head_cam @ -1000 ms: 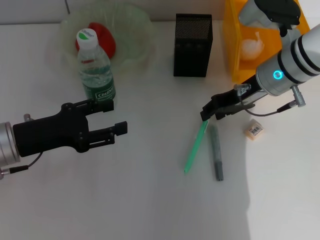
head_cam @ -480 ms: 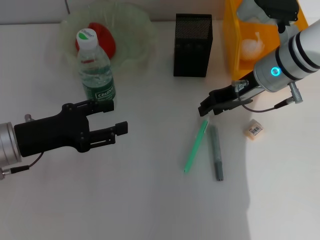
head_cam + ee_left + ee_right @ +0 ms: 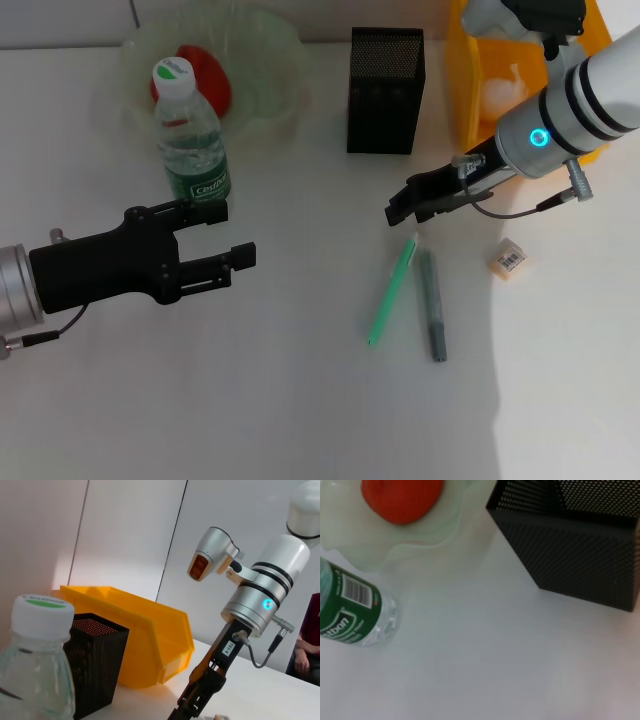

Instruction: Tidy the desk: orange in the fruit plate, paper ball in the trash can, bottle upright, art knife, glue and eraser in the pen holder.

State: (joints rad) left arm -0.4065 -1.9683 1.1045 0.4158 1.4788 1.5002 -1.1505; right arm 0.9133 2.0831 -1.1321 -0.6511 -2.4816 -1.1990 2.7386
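Right gripper [image 3: 402, 211] hovered above green art knife [image 3: 391, 293].
Finger state indiscernible; left gripper [image 3: 222, 235], fingers apart, idled beside upright bottle [image 3: 190, 138].

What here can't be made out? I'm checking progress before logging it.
- Pen holder contents: every view shows only its mesh walls.
- Right gripper: head view too dark to show its fingers' state.
- Trash can: the right arm covers its inside; the white shape there is unclear.
- Eraser label: too small.

Red-orange orange [image 3: 200, 76], pale-green fruit plate [image 3: 275, 95], black mesh pen holder [image 3: 385, 92] (orange-yellow trash can [image 3: 465, 90]).
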